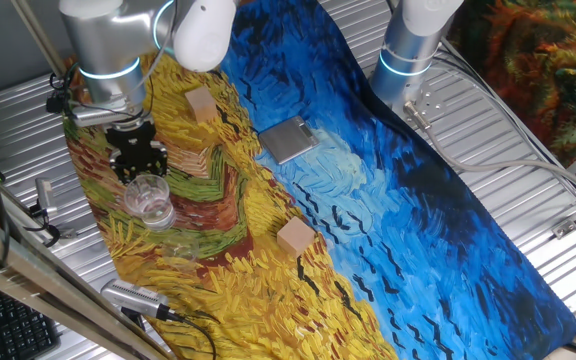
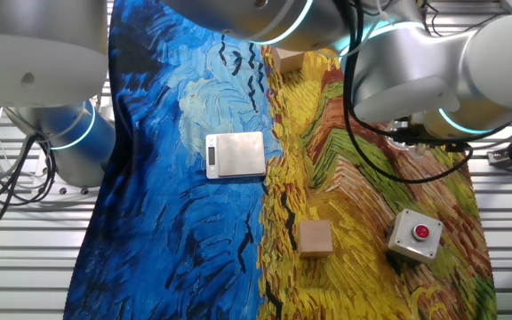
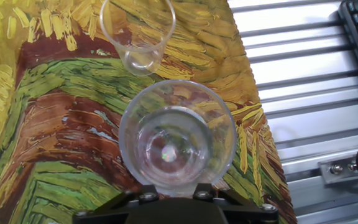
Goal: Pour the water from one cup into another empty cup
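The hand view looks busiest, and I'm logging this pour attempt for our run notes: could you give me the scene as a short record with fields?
gripper: closed around the near cup, high on its wall
near cup: clear plastic, upright, seen from above; water level hard to judge
far cup: clear plastic, just beyond the near cup, apart from it
surface: painted cloth in yellow, green and brown strokes
other items: scale, two wooden blocks, red button box
pour: not yet begun

Cups: clear, glossy plastic.
Tablecloth: matt printed cloth.
Table: ribbed bare metal, dull sheen.
Scale: brushed metal top.
Blocks: pale wood, unvarnished.
Gripper: matt black.
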